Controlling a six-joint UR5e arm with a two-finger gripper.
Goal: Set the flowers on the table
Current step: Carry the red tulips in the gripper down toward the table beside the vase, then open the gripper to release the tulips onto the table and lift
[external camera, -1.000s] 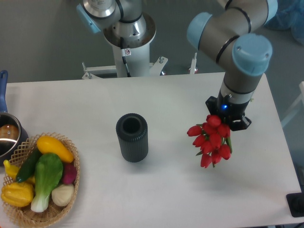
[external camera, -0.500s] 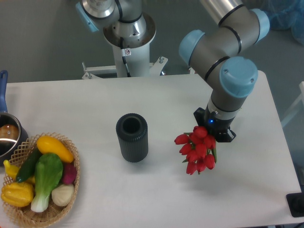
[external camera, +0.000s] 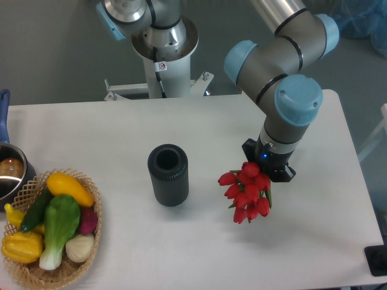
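The flowers (external camera: 247, 191), a bunch of red tulip buds with a little green stem showing, hang from my gripper (external camera: 266, 164) above the white table (external camera: 199, 130), right of centre. The gripper's body and the buds hide its fingers, but it holds the bunch by the stems, buds pointing toward the camera. A dark ribbed vase (external camera: 167, 174) stands upright and empty to the left of the flowers, apart from them.
A wicker basket (external camera: 33, 272) of colourful vegetables sits at the front left corner. A metal pot (external camera: 9, 172) with a blue handle is at the left edge. The arm's base (external camera: 163, 42) stands behind the table's far edge.
My gripper has moved left and slightly toward the front with the flowers, closer to the vase. The vase and basket have not moved.
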